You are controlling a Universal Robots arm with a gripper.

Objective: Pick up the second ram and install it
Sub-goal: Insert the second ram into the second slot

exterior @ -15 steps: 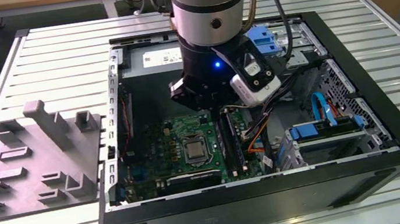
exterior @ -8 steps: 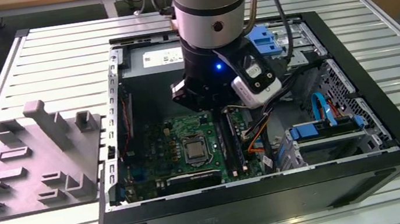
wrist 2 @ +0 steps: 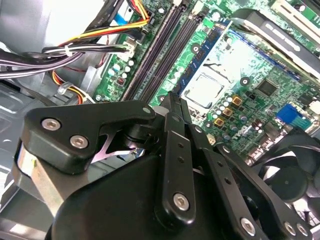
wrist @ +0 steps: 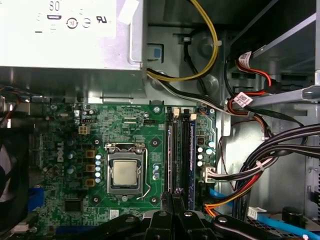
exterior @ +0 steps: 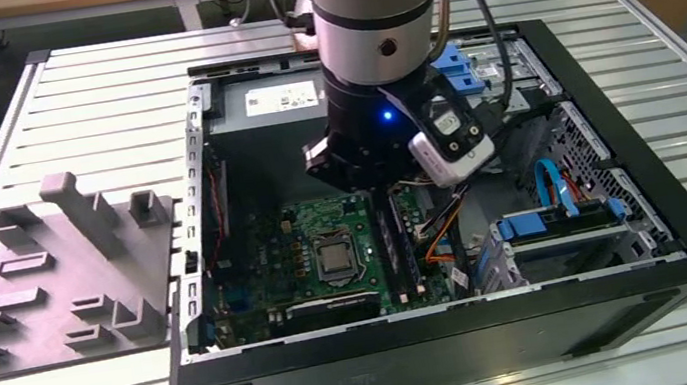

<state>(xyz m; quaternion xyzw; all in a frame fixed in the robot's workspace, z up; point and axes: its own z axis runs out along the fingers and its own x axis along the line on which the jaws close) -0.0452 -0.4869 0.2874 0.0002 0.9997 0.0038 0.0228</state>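
Your gripper (wrist 2: 171, 100) hangs low over the motherboard (wrist: 60, 165), fingers (wrist: 177, 202) drawn fully together.
You have the second ram (wrist: 170, 155) hanging on edge above the memory slots just beside the CPU socket (wrist: 123, 172), on the exterior view's right; the fingertips sit at its far end, and they pinch it.

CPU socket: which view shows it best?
The first wrist view: the CPU socket is seen square-on and unobstructed. The second wrist view shows the socket at a slant; the exterior view shows the socket from farther off.
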